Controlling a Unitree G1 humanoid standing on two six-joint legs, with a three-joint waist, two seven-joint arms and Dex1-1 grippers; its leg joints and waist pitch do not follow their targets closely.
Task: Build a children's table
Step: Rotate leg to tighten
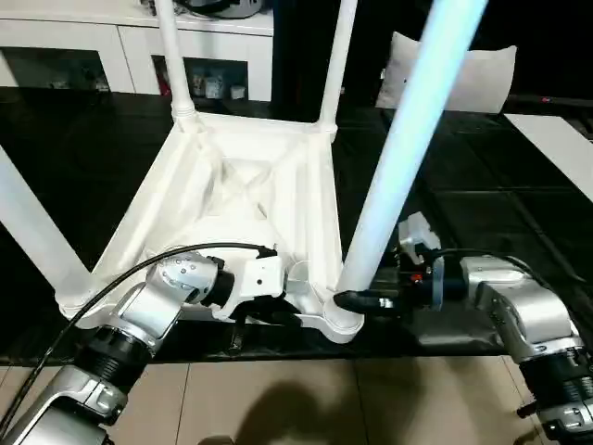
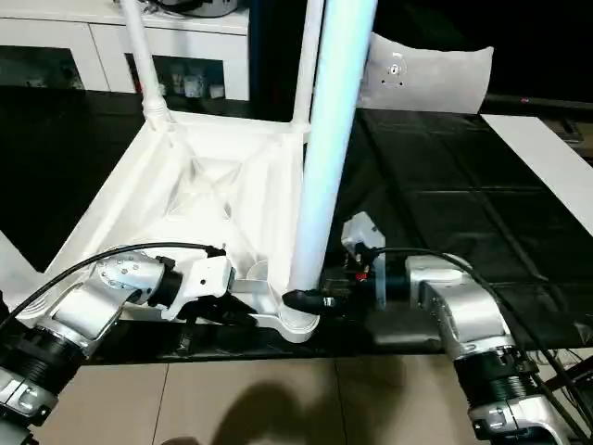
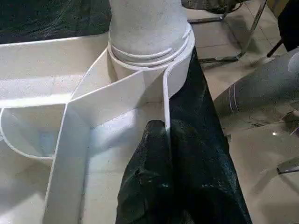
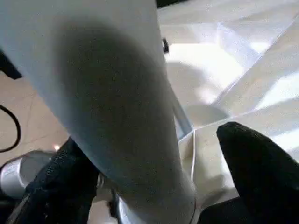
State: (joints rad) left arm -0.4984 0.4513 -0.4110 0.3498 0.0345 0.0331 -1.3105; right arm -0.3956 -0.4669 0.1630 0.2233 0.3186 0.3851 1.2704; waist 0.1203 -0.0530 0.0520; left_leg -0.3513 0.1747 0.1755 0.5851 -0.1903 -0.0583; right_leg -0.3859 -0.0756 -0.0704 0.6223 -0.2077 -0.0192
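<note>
Lying upside down, the ribbed white table (image 1: 236, 199) has smooth tapered legs; left end effector (image 1: 278, 311) pinches its rim, right end effector (image 1: 357, 298) spread around a leg (image 1: 394, 167)

All four legs (image 1: 408, 139) run off the head views' edges, tops unseen.

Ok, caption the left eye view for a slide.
Upturned white plastic table top, left gripper clamping its rim, right gripper's black fingers straddling the near tapered leg.
</note>
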